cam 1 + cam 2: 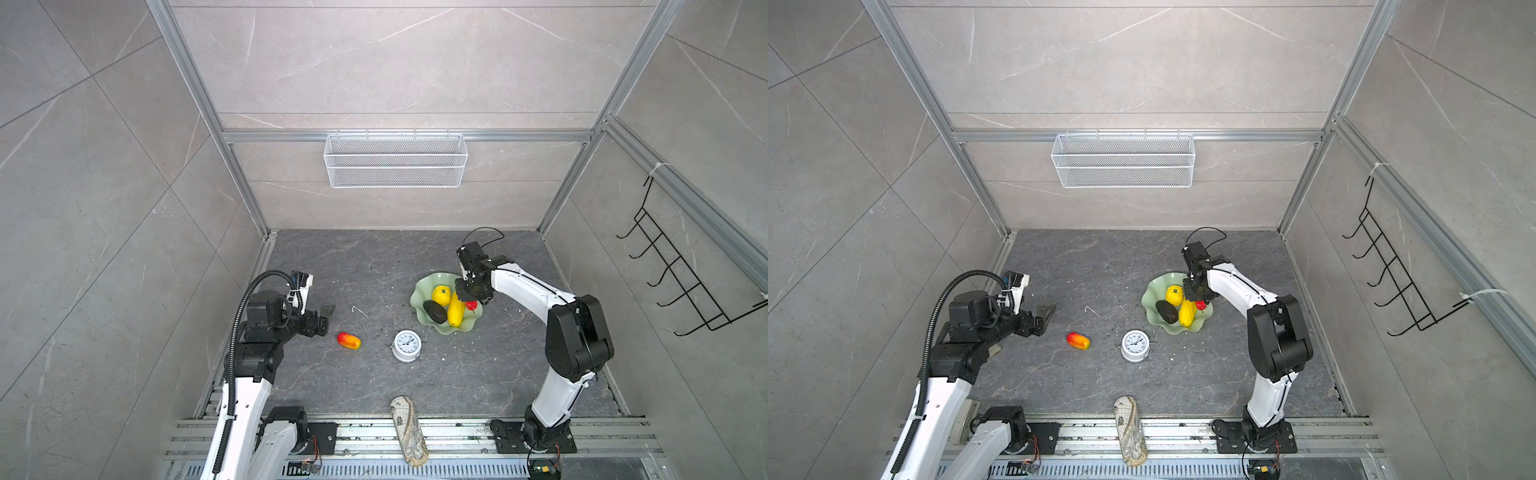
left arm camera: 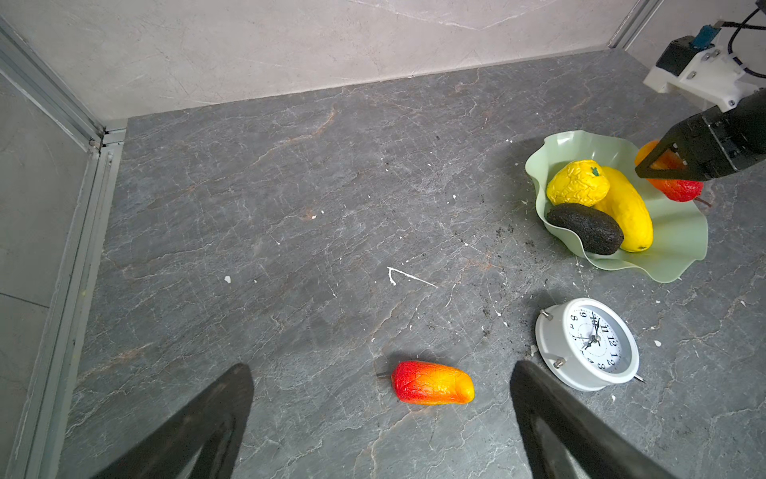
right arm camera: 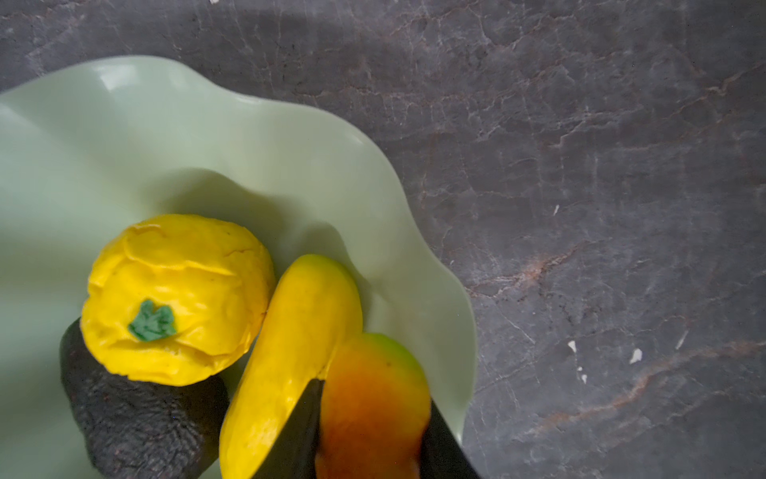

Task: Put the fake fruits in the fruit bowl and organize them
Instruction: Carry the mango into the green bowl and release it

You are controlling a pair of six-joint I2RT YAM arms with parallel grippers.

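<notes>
The mint-green fruit bowl [image 1: 423,286] [image 3: 166,124] sits right of the table's middle. In it lie a bumpy yellow fruit [image 1: 441,295], a long yellow fruit [image 1: 455,311] and a dark avocado [image 1: 435,311]. My right gripper [image 1: 471,298] [image 3: 375,396] hangs over the bowl's right side, shut on a red-orange mango [image 3: 373,398] [image 2: 679,188] beside the long yellow fruit. A second mango [image 1: 349,340] [image 2: 433,382] lies on the table left of the middle. My left gripper [image 1: 326,320] [image 2: 381,369] stands open just left of that mango, holding nothing.
A white alarm clock [image 1: 407,345] stands between the loose mango and the bowl. A patterned pouch [image 1: 409,430] lies at the front edge over the rails. A white wire basket [image 1: 395,160] hangs on the back wall and a black hook rack [image 1: 681,266] on the right wall.
</notes>
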